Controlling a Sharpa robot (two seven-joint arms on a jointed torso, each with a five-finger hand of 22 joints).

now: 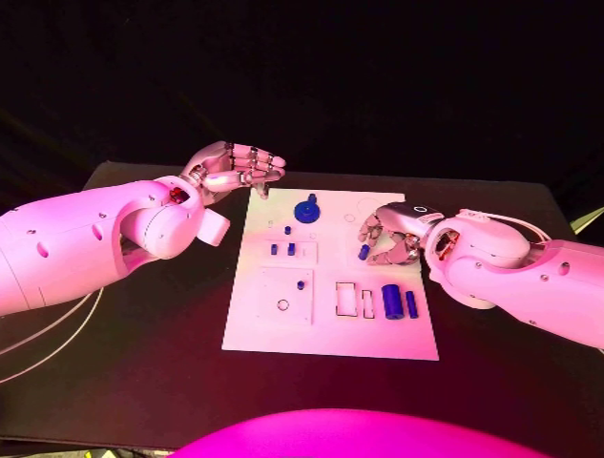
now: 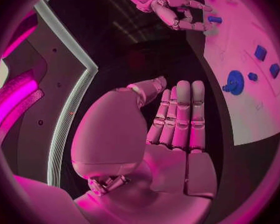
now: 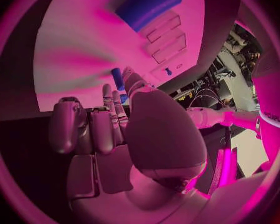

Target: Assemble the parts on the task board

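In the head view the white task board (image 1: pixel 332 315) lies in the middle of the black table (image 1: pixel 136 382), its long axis running from the robot toward the far edge. The right hand (image 1: pixel 388 239) is over the board's right side, its fingers part open above a small blue peg (image 1: pixel 364 252) whose long axis runs roughly toward the far edge. Two blue cylinders (image 1: pixel 392 301) lie side by side nearer the robot, long axes also running near to far, and a round blue gear (image 1: pixel 307 209) sits by the far edge. The left hand (image 1: pixel 236 168) hovers off the board's far left corner, fingers bent inward with nothing in them. In the left wrist view the left hand (image 2: pixel 177 119) has its fingers together and empty, with the gear (image 2: pixel 234 81) on the board beyond them. In the right wrist view the right hand (image 3: pixel 118 114) has its fingertips near the peg (image 3: pixel 117 78).
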